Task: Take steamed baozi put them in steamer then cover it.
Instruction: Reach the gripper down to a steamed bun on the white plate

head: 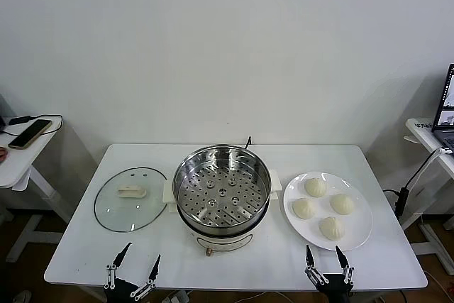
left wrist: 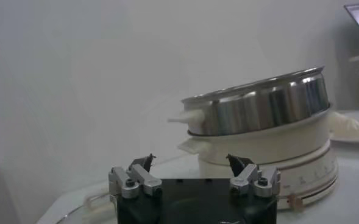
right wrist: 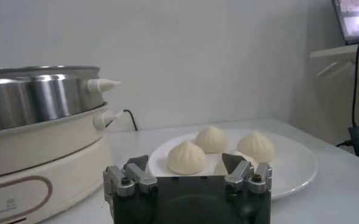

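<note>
Several white baozi (head: 316, 186) lie on a flat white plate (head: 358, 235) at the table's right; they also show in the right wrist view (right wrist: 186, 157). The steel steamer (head: 222, 188) stands open at the table's middle on its cream base, tray bare; it shows in the left wrist view (left wrist: 261, 103) and the right wrist view (right wrist: 39, 100). The glass cover (head: 131, 198) lies flat to its left. My left gripper (head: 133, 265) is open and empty at the front edge, below the cover. My right gripper (head: 325, 262) is open and empty at the front edge, just before the plate.
A white side table with a phone (head: 28, 133) stands at far left. Another desk with a laptop (head: 447, 108) and a hanging cable stands at far right. The steamer's cord (head: 249, 141) runs off the back. A white wall is behind.
</note>
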